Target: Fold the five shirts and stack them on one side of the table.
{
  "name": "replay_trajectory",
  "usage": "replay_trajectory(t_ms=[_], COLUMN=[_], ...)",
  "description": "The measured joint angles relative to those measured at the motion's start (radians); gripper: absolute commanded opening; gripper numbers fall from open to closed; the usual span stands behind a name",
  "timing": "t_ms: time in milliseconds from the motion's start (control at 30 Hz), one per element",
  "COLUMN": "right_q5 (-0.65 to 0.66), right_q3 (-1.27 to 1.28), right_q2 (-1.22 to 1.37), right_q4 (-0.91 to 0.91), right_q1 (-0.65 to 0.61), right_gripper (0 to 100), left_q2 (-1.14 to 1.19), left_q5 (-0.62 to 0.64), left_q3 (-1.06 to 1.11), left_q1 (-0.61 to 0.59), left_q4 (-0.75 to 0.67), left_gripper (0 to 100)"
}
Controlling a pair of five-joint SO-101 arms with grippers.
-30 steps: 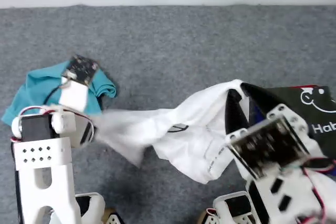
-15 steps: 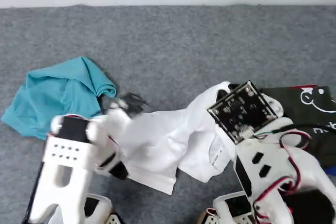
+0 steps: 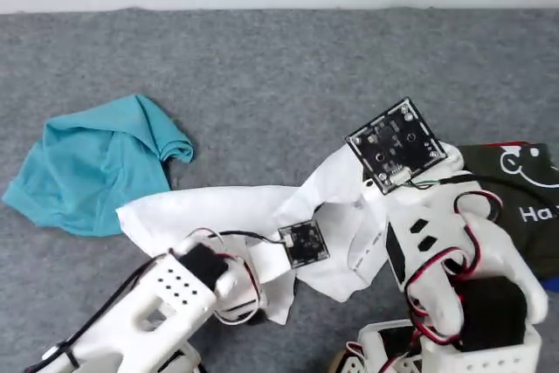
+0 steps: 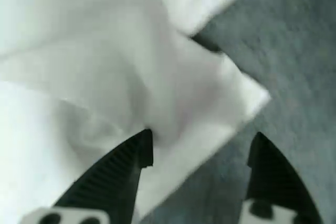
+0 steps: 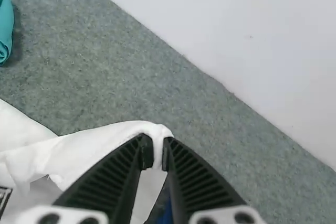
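1. On the grey counter [image 3: 288, 67], a white shirt [image 3: 218, 211] lies rumpled and stretched across the middle, running from beside the teal shirt to under the right arm.
2. Left of it, a teal shirt [image 3: 92, 163] sits in a loose heap, just beside the white shirt's left end.
3. At the right edge, a dark shirt [image 3: 515, 181] with white print lies flat, partly hidden by the right arm.
4. The left gripper [image 4: 202, 145] hangs low over the white shirt's near edge. Its fingers [image 4: 121, 177] are spread wide: one is over the cloth, the other over bare counter, and a corner of the shirt lies between them.
5. The right gripper [image 5: 156, 153] is at the shirt's right end. Its fingers [image 5: 123, 174] are drawn almost together, pinching a rounded fold of the white cloth at the tips.
6. Beyond that fold, the right wrist view shows the counter running back to a pale wall [image 5: 236, 24], with a sliver of teal cloth at the edge.
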Motion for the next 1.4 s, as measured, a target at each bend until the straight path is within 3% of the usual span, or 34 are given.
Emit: replay_trajectory(t_ms=[167,400,533,767,867,1067,1400], right_q5=[-0.031,-0.041,-0.041,-0.041,-0.041,-0.041,-0.041], right_q3=[0.000,0.000,0.000,0.009,0.009,0.009,0.011], right_q2=[0.002,0.002,0.002,0.003,0.003,0.003,0.003], right_q4=[0.000,0.000,0.000,0.000,0.000,0.000,0.000], right_q1=[0.002,0.000,0.000,0.000,0.000,0.002,0.003], right_gripper=[1.0,1.0,1.0,1.0,1.0,1.0,1.0], left_q2=[0.000,0.046,0.245,0.695,0.822,0.884,0.910], left_q5=[0.207,0.253,0.255,0.256,0.235,0.112,-0.003], left_q3=[0.029,0.035,-0.028,-0.391,-0.509,-0.583,-0.661], left_q1=[-0.005,-0.003,-0.002,0.023,0.031,0.051,0.052], left_q4=[-0.146,-0.166,-0.158,0.029,0.101,0.164,0.299], left_gripper=[29,29,29,29,23,2,2])
